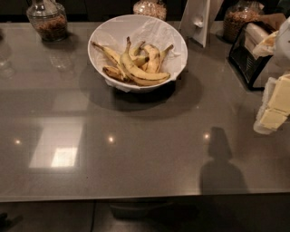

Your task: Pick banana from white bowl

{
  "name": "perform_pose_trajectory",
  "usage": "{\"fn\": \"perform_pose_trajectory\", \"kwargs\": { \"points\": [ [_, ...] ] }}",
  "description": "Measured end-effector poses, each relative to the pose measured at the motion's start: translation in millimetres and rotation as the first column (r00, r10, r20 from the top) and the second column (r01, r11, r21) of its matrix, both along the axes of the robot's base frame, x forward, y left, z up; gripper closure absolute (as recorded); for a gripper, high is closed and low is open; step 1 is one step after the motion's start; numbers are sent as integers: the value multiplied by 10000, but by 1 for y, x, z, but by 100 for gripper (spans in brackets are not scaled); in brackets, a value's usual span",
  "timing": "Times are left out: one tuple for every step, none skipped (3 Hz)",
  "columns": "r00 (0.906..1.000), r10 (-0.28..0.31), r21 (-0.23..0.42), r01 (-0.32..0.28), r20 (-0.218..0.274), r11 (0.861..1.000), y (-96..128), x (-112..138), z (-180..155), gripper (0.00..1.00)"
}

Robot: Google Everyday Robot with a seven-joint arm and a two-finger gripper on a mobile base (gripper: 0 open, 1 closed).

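On the grey counter (136, 149) stand three glass jars in all. The first jar (46, 20) is at the far left rear, holding brownish contents.

Right of it, near the back middle of the counter, sits one white bowl (102, 34), wide and round, with a crinkled white lining. It holds a pile of about six bananas; they overlap, so the exact count is uncertain. The banana (140, 76), the longest and most curved, lies at the front of the pile against the bowl's near wall, its dark stem pointing up and back, its body sweeping to the right. The shorter, browner ones lie behind and beside it, touching it.

The second jar (150, 7) is just behind the bowl's rim. One white upright stand (199, 20) follows, then the third jar (242, 19). One black wire rack (247, 61) sits near the right edge.

The gripper (274, 111) hangs at the far right, well apart from the bowl, holding nothing visible; it is open.
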State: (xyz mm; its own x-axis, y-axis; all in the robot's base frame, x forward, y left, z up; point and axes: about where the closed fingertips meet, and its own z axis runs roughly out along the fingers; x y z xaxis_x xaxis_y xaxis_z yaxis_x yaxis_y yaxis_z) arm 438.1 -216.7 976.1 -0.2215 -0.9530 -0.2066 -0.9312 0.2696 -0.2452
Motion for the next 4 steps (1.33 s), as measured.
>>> {"fn": "perform_pose_trajectory", "kwargs": {
  "points": [
    [10000,1,3,-1,2,10000,0,0,0,0],
    [9998,109,222,-113,186,9997,5,3,0,0],
    [9980,390,1098,-442,491,9930,18,15,-8,0],
    [9947,689,2515,-859,757,9640,46,36,-16,0]
  ]
}}
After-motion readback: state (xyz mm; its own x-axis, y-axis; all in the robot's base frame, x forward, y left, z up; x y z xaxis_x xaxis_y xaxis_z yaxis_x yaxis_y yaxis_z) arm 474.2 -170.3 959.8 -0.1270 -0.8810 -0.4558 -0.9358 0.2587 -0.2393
